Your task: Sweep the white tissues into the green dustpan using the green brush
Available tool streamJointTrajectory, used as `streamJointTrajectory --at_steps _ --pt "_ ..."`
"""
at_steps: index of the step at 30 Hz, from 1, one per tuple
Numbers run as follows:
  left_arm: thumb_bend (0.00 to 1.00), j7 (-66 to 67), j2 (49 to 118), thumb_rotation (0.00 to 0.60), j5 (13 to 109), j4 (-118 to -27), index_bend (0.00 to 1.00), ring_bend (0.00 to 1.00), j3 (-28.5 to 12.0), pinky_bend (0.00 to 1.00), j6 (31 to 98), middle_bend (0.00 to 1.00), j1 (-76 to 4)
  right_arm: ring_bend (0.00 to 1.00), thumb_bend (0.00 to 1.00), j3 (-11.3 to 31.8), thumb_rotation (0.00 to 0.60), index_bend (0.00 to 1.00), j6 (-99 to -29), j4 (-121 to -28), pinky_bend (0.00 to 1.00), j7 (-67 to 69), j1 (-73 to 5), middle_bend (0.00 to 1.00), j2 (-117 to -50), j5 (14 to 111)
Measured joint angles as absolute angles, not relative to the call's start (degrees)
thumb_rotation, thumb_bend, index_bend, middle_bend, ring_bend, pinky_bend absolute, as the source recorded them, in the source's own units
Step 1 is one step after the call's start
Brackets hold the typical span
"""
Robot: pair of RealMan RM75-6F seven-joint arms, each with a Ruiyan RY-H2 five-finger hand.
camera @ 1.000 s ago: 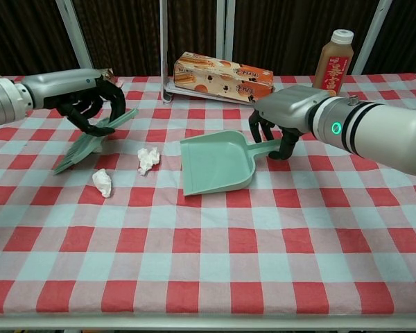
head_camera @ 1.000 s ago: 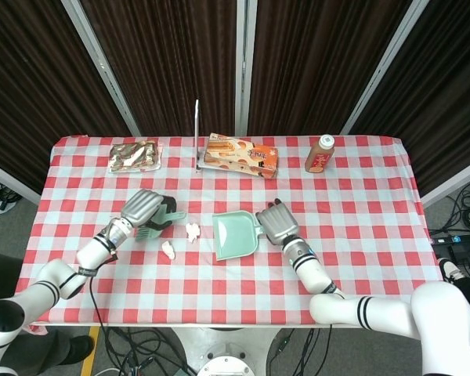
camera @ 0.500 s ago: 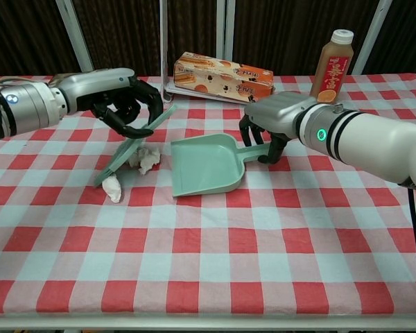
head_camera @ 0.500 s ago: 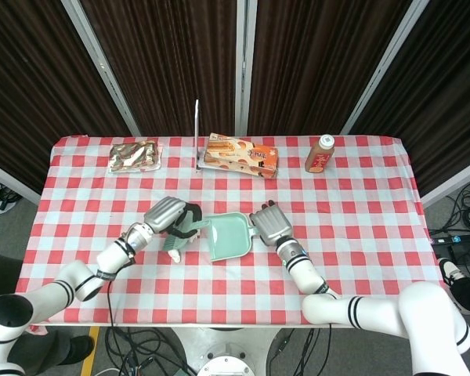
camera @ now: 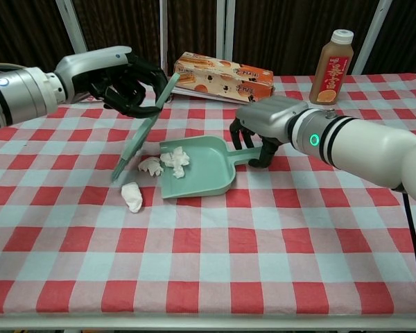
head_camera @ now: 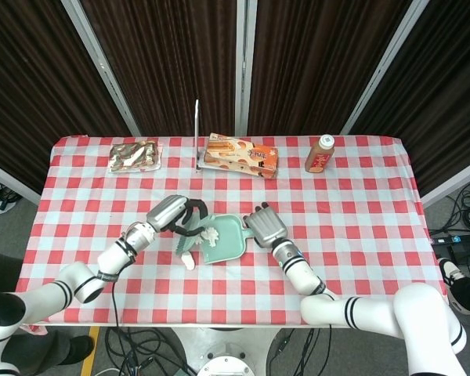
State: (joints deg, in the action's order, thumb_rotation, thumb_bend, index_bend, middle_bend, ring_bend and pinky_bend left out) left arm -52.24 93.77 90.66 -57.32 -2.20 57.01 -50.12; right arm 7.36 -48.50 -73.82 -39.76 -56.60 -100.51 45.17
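My left hand grips the green brush, which slants down with its bristles near the table just left of the pan's mouth. The green dustpan lies flat, and my right hand holds its handle. One white tissue sits inside the pan. A second tissue lies at the pan's front lip beside the bristles. A third tissue lies on the cloth, in front of and left of the pan.
A biscuit box lies at the back centre beside a thin metal stand. A brown bottle stands at the back right. A shiny snack packet lies at the back left on the checked cloth.
The brush swept right and the dustpan slid left to meet it. One tissue went into the pan, another reached its lip, and the third shifted slightly right.
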Motion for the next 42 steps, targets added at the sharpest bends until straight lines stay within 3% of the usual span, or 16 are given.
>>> streamJointTrajectory --at_steps 16,27,42 --pt "0.38 -28.65 86.73 0.6 82.69 -77.68 0.52 0.74 -0.84 0.9 63.21 0.54 -38.03 0.27 0.35 4.84 0.6 0.66 -46.56 -76.21 0.21 -39.02 -56.38 0.58 -95.84 49.9" --pt "0.38 -18.07 95.51 0.6 79.52 -74.5 0.52 0.74 -4.01 0.9 64.82 0.54 -36.38 0.28 0.34 4.94 0.6 0.67 -47.42 -77.39 0.21 -43.34 -58.13 0.58 -96.82 47.34" --pt "0.38 -17.38 103.72 0.6 79.76 -70.5 0.52 0.73 -7.73 0.9 64.34 0.54 -37.63 0.29 0.35 5.69 0.6 0.68 -48.86 -77.92 0.21 -44.05 -58.99 0.58 -98.31 45.0"
